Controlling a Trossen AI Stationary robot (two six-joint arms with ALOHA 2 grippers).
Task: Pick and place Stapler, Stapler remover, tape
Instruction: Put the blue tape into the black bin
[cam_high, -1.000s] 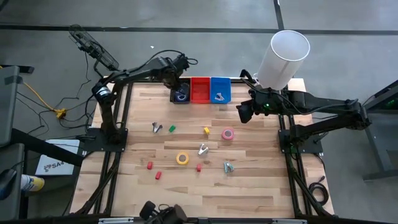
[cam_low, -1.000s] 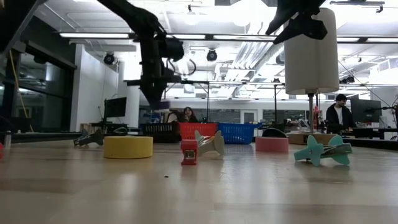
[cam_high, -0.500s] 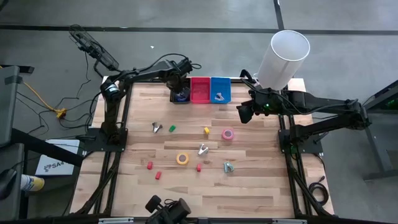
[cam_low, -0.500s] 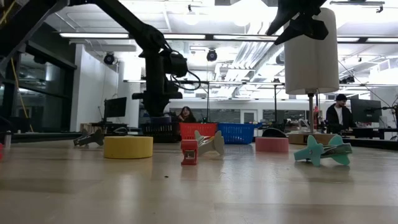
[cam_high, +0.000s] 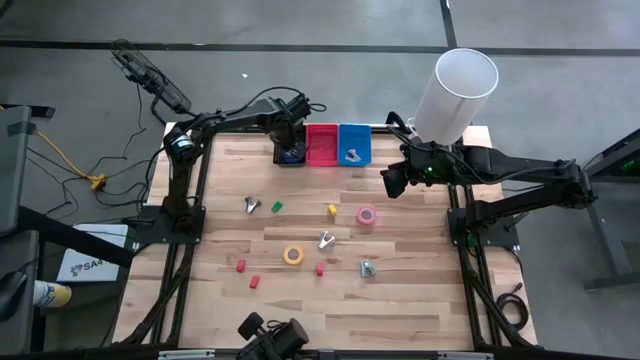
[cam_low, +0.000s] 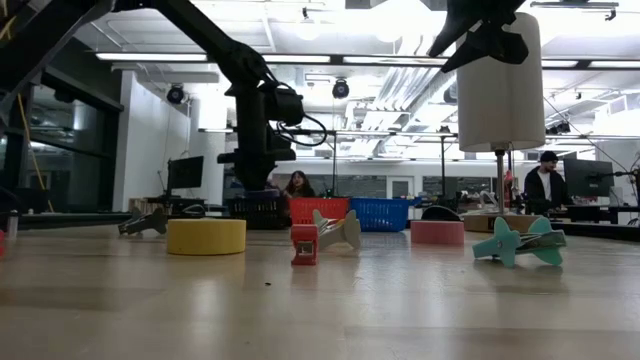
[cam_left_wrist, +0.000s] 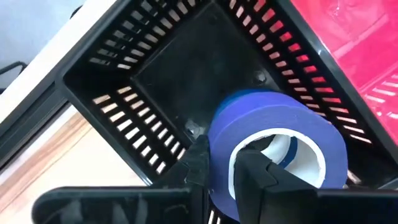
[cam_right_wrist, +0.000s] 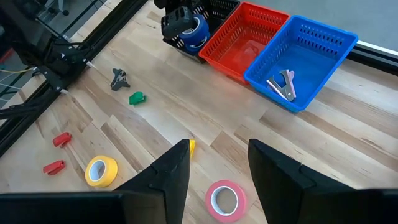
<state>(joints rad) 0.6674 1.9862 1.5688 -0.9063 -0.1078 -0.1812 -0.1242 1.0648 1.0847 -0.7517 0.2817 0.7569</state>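
Note:
My left gripper (cam_high: 291, 146) reaches down into the black basket (cam_high: 280, 158) at the table's far edge, shut on a blue tape roll (cam_left_wrist: 273, 134). A yellow tape roll (cam_high: 293, 255) and a pink one (cam_high: 367, 215) lie flat on the table. Three staple removers (cam_high: 253, 205) (cam_high: 326, 240) (cam_high: 367, 267) lie loose, and another (cam_right_wrist: 283, 86) is in the blue basket (cam_high: 354, 133). Small red (cam_high: 241, 266), green (cam_high: 277, 207) and yellow (cam_high: 332, 209) staplers lie about. My right gripper (cam_high: 392, 184) hangs open above the table's far right, touching nothing. My left gripper pinches the blue roll's wall (cam_left_wrist: 221, 163), one finger (cam_left_wrist: 256, 177) inside the ring's open centre and one finger (cam_left_wrist: 198, 163) outside. The fingers come from above, pointing steeply down. The roll sits tilted inside the black basket; whether it touches the basket's floor I cannot tell.
A red basket (cam_high: 322, 133) stands between the black and blue ones. A tall white cylinder (cam_high: 455, 90) rises by the right arm at the far right. The table's near half has bare wood (cam_high: 330, 315).
My left gripper has gone down into the black basket with the blue tape roll, rolling a little about its own axis, and stays shut on it. The roll now sits low between the basket's walls.

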